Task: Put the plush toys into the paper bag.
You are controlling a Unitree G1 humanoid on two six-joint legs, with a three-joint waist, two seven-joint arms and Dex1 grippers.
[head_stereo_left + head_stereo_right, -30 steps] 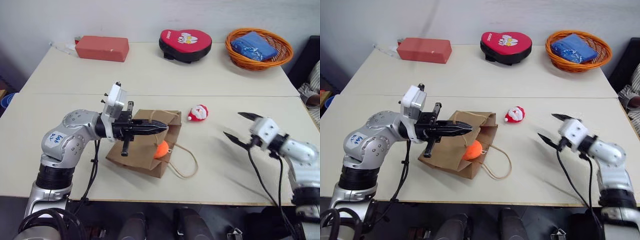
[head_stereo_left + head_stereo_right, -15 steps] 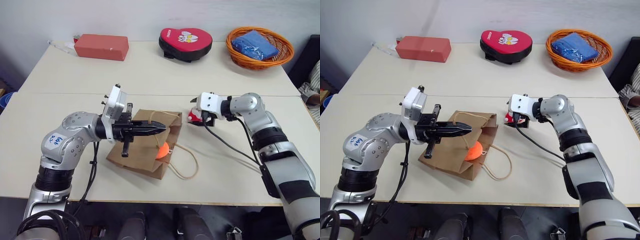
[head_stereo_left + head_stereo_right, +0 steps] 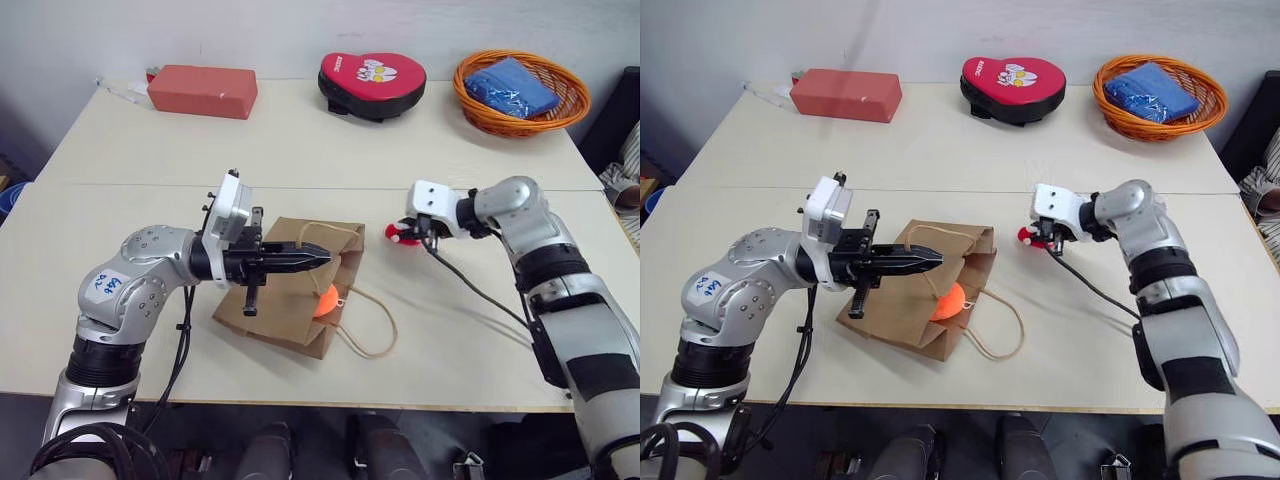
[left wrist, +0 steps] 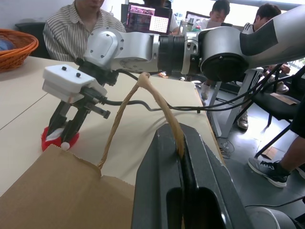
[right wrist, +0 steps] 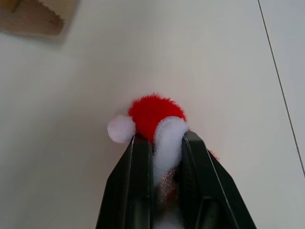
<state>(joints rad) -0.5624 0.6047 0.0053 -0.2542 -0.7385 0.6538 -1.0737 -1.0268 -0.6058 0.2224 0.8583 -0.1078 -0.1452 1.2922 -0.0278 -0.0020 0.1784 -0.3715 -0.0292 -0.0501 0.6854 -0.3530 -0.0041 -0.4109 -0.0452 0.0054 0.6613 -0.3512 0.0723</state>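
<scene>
The brown paper bag (image 3: 290,295) lies on its side on the table. The orange plush toy (image 3: 323,301) sits in its open mouth. My left gripper (image 3: 326,257) hovers level over the bag, shut on the upper cord handle (image 4: 151,98), which holds the mouth up. The red-and-white Santa plush toy (image 5: 155,117) is just above the table to the right of the bag. My right gripper (image 3: 1044,237) is shut on it, with the hat and pompom sticking out past the fingertips (image 5: 141,145). The bag's other handle (image 3: 372,325) lies loose on the table.
Along the table's far edge stand a red box (image 3: 202,91), a red heart-shaped pad (image 3: 372,72) and an orange wicker basket (image 3: 520,95) holding blue cloth. People (image 4: 88,24) sit beyond the table in the left wrist view.
My right arm swung in from the table's right side to the Santa toy, and its open fingers shut on it. The left gripper and the bag stayed put.
</scene>
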